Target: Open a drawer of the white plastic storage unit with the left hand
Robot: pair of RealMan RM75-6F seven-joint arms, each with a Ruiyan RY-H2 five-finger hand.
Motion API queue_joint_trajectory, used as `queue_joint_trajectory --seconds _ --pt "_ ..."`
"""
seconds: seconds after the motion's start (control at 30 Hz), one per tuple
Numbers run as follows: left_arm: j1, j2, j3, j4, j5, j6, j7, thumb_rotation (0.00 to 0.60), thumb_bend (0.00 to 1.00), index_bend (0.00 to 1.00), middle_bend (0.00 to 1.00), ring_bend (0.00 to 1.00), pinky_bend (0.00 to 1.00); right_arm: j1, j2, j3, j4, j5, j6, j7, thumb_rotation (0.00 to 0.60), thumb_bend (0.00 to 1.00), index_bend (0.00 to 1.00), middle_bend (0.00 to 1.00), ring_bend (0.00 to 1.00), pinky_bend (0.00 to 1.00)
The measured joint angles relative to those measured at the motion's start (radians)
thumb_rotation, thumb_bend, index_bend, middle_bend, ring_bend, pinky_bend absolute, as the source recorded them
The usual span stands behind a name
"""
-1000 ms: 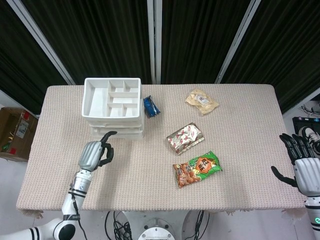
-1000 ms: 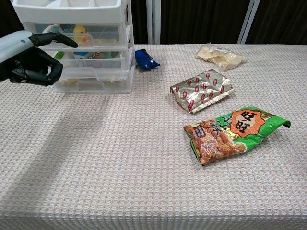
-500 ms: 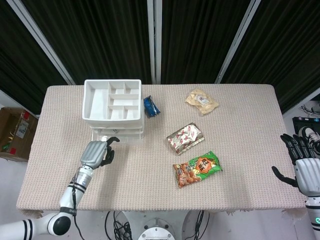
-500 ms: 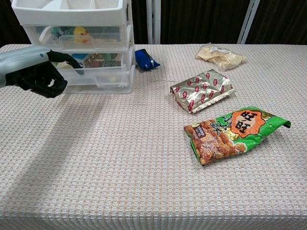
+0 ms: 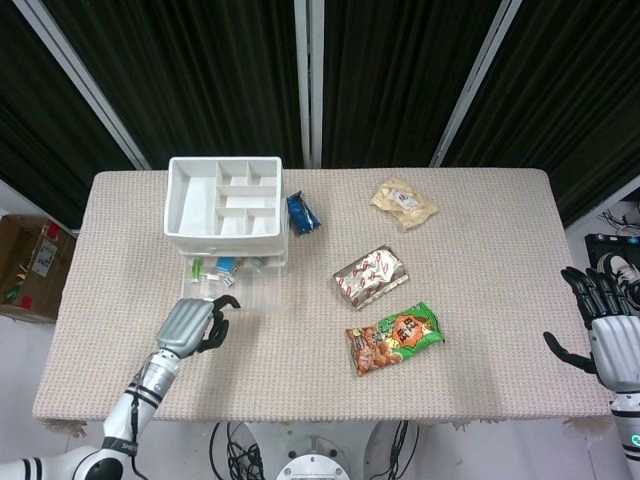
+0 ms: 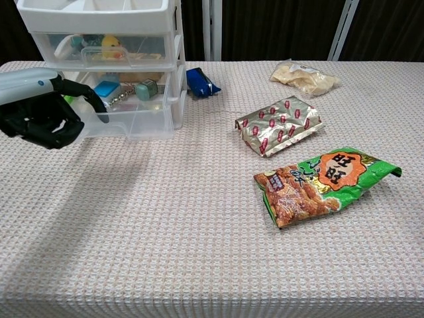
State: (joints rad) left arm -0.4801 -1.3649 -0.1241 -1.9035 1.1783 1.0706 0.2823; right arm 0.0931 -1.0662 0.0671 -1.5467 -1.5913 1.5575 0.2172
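Note:
The white plastic storage unit (image 5: 222, 198) stands at the table's back left, its divided top tray facing up. One of its lower drawers (image 5: 225, 280) is pulled out toward me, showing small blue and teal items. In the chest view that drawer (image 6: 136, 119) juts out from the unit (image 6: 99, 16). My left hand (image 5: 190, 325) is at the drawer's front, fingers curled, with one finger hooked over the front edge. The chest view shows this left hand (image 6: 36, 116) at the far left. My right hand (image 5: 605, 330) hangs off the table's right edge, fingers spread, holding nothing.
A blue packet (image 5: 302, 212) lies beside the unit. A silver-and-red packet (image 5: 371, 275) and a green-and-orange snack bag (image 5: 394, 338) lie mid-table, a pale bag (image 5: 404, 202) behind them. A cardboard box (image 5: 30, 265) sits on the floor to the left.
My left hand has drawn back toward the table's front edge with a finger hooked on the drawer, and the drawer has slid out. The right hand has not moved.

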Motion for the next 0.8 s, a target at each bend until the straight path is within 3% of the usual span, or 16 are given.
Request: queue_joint_trajectory --seconds 0.23,0.43,0.6,0.8 --pt "0.002 0.036 0.024 -0.037 0.025 -0.012 -0.042 0.6 0.57 0.37 0.8 0.9 1.0 -0.004 -0.001 -0.001 0.005 0.0 0.005 0.006 0.6 0.19 0.0 0.08 0.0 0.0" --pt "-0.008 0.05 0.035 -0.04 0.048 -0.015 -0.039 0.6 0.57 0.22 0.78 0.89 1.0 -0.007 0.001 0.0 0.006 0.0 0.011 0.01 0.6 0.19 0.0 0.08 0.0 0.0" --pt "-0.013 0.086 0.05 -0.067 0.074 -0.019 -0.022 0.6 0.56 0.18 0.75 0.88 1.0 -0.011 0.004 0.001 0.006 0.0 0.017 0.011 0.6 0.19 0.0 0.08 0.0 0.0" --pt "-0.023 0.14 0.058 -0.105 0.129 -0.006 0.036 0.6 0.4 0.18 0.75 0.88 1.0 -0.015 0.006 -0.003 0.006 -0.002 0.018 0.007 0.6 0.19 0.0 0.08 0.0 0.0"
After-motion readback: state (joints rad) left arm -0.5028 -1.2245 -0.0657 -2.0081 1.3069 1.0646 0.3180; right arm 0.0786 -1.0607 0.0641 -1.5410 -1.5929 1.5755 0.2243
